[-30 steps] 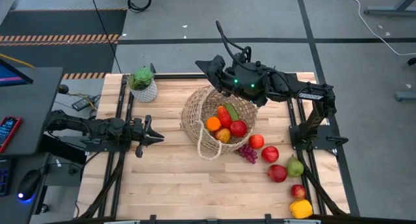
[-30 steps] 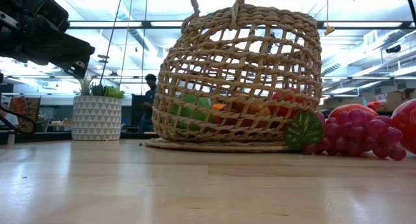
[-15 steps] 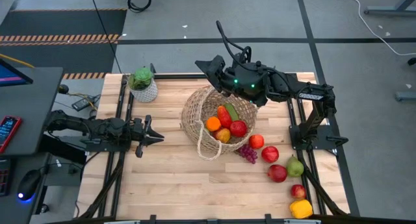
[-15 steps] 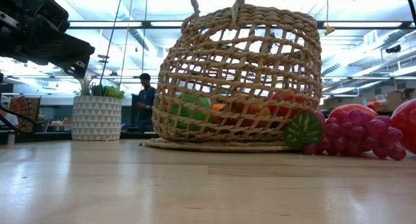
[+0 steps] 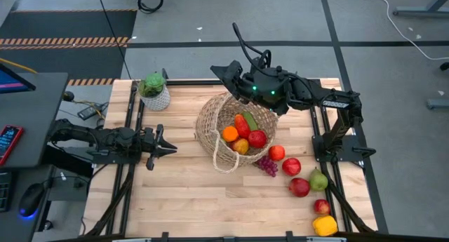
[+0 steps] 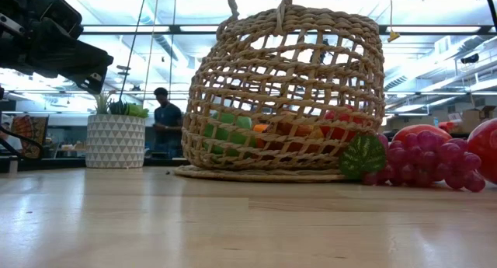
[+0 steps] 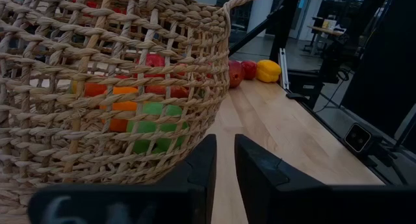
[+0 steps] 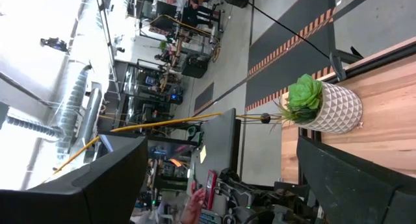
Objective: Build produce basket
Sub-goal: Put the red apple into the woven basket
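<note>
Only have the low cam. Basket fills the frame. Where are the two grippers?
Observer: The left gripper is shut, out to the left side of the basket and apart from it.
Operator: And the right one?
Observer: The right gripper is open and holds nothing; it sits over the table's far edge, just behind the basket.
Operator: I see grapes and something red on my right. What else is still out?
Observer: Beyond the grapes, the high view shows three red apples, a smaller red fruit, a green fruit and a yellow pepper, strung toward the near right corner.
</note>
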`<state>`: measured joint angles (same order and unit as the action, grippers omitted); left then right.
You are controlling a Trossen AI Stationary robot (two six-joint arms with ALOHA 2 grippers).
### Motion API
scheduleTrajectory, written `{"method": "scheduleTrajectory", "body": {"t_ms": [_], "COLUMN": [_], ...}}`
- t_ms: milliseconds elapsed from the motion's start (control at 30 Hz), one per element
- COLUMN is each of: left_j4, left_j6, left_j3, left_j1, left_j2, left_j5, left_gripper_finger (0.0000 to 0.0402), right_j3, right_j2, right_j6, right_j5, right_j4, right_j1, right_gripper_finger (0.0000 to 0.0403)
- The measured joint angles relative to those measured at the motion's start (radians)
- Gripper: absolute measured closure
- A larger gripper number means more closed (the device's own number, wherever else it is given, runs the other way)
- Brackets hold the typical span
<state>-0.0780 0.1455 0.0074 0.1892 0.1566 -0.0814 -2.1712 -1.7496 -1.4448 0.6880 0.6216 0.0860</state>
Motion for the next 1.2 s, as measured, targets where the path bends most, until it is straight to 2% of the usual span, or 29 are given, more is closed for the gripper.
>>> {"method": "scheduleTrajectory", "body": {"t_ms": [367, 467, 600, 733, 867, 1000, 1100, 1200], "left_j4": [0.000, 0.000, 0.000, 0.000, 0.000, 0.000, 0.000, 0.000], "left_j6": [0.000, 0.000, 0.000, 0.000, 0.000, 0.000, 0.000, 0.000], "left_j3": [0.000, 0.000, 0.000, 0.000, 0.000, 0.000, 0.000, 0.000], "left_j1": [0.000, 0.000, 0.000, 0.000, 0.000, 0.000, 0.000, 0.000], "left_j2": [0.000, 0.000, 0.000, 0.000, 0.000, 0.000, 0.000, 0.000], "left_j5": [0.000, 0.000, 0.000, 0.000, 0.000, 0.000, 0.000, 0.000], "left_gripper_finger": [0.0344, 0.0341, 0.0338, 0.0343, 0.0346, 0.0342, 0.0339, 0.0339], "right_j3": [0.000, 0.000, 0.000, 0.000, 0.000, 0.000, 0.000, 0.000], "right_j2": [0.000, 0.000, 0.000, 0.000, 0.000, 0.000, 0.000, 0.000], "right_j6": [0.017, 0.037, 0.126, 0.288, 0.440, 0.479, 0.476, 0.508], "right_j5": [-0.001, -0.050, -0.207, -0.394, -0.532, -0.807, -0.997, -1.051], "right_j4": [0.043, 0.087, 0.151, 0.221, 0.274, 0.361, 0.492, 0.670], "right_j1": [-0.002, -0.003, -0.003, -0.003, -0.003, -0.002, 0.016, 0.060], "right_gripper_finger": [0.0007, 0.0007, 0.0007, 0.0007, 0.0008, 0.0012, 0.0017, 0.0022]}}
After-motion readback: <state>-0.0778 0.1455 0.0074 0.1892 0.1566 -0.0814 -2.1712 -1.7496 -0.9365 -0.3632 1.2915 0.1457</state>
